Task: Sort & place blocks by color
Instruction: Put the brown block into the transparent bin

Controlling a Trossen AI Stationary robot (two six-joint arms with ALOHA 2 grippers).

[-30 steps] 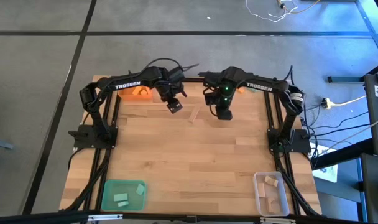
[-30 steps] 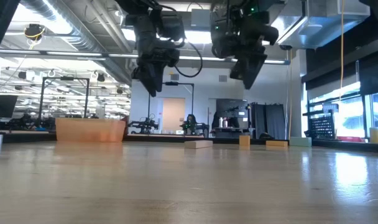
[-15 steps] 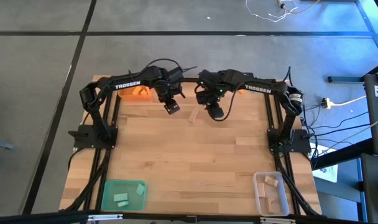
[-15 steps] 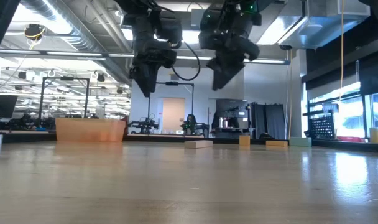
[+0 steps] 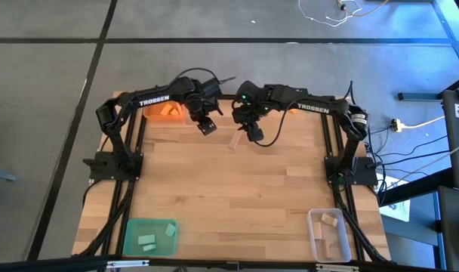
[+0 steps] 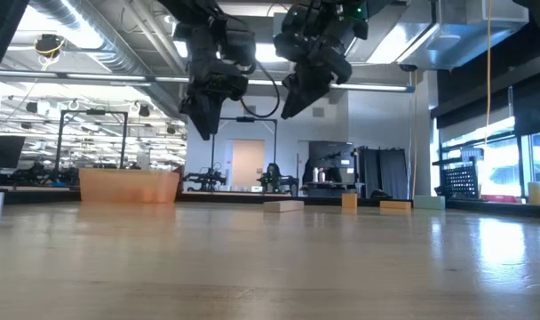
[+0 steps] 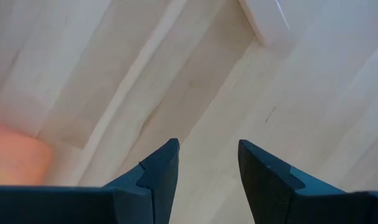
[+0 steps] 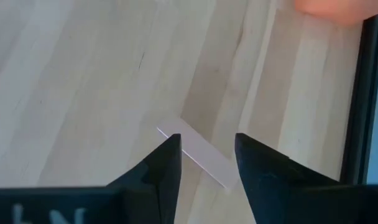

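Observation:
A pale wood block [image 5: 235, 141] lies flat on the table at the far middle, between my two grippers; it also shows in the low view [image 6: 283, 206]. My left gripper [image 5: 207, 128] hangs open well above the table, left of the block, which sits far ahead of its fingers [image 7: 263, 22]. My right gripper [image 5: 256, 137] hangs open just right of the block and slants down toward it. The block [image 8: 195, 155] shows past the gap between the right fingers, far below them. Nothing is between either pair of fingers.
An orange tray [image 5: 167, 112] stands at the far left. A green tray [image 5: 131, 230] with three green blocks stands at the near left, and a clear tray [image 5: 314, 240] with wood blocks at the near right. Three more small blocks [image 6: 348, 202] [image 6: 396, 205] lie at the far right.
My right gripper has gone toward the table's left edge, closer to the pale wood block, and has turned and tipped up from pointing steeply down to a slant. The block has stayed where it was.

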